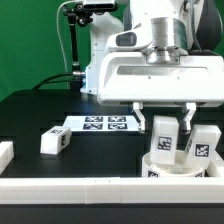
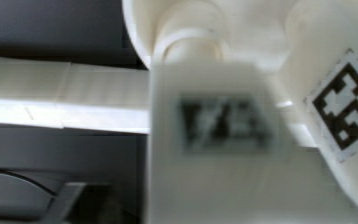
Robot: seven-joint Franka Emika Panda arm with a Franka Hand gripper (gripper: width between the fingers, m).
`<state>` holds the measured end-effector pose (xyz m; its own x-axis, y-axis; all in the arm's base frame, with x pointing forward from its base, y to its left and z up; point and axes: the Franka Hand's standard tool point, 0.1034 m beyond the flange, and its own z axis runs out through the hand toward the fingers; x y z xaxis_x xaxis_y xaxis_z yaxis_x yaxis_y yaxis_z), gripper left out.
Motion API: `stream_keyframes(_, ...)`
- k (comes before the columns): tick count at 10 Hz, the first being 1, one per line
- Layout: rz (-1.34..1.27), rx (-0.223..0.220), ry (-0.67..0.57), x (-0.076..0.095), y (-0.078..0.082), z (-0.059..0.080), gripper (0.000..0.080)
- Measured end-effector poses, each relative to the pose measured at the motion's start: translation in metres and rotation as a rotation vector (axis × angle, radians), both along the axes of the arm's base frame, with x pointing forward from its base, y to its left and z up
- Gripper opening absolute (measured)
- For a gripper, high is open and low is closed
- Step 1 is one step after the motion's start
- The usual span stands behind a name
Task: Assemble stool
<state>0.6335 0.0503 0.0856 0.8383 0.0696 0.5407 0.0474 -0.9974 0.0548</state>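
The round white seat disc point(image 1: 172, 166) lies at the exterior view's lower right, against the front rail. Two white tagged legs stand upright in it. My gripper point(image 1: 166, 122) hangs tilted over the seat, and its fingers close on the leg nearer the exterior view's left point(image 1: 165, 136). The second leg point(image 1: 200, 146) stands just to the right of it. The third leg point(image 1: 53, 141) lies loose on the black table to the left. In the wrist view the held leg point(image 2: 220, 130) fills the middle, blurred, with the second leg's tag point(image 2: 345, 100) beyond.
The marker board point(image 1: 107, 123) lies flat behind the loose leg. A long white border rail point(image 1: 90, 190) runs along the table's front, also in the wrist view point(image 2: 51, 95). A short rail piece point(image 1: 5, 152) sits at the left edge. A stand point(image 1: 76, 40) rises at the back.
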Motion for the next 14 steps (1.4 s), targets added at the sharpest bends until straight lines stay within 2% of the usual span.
stream_keyframes(1,0.0,0.001,0.003,0.0,0.0,0.0,0.0562)
stream_keyframes(2,0.0,0.002,0.01,-0.001,0.001,0.0,0.0632)
stream_keyframes(4,-0.005,0.011,0.03,0.0,0.0,0.004,0.0646)
stream_keyframes(8,-0.02,0.055,0.143,0.012,-0.008,0.033,0.0648)
stream_keyframes(11,-0.02,0.052,0.135,0.012,-0.008,0.03,0.0648)
stream_keyframes(14,-0.036,0.068,0.177,0.009,-0.006,0.027,0.0648)
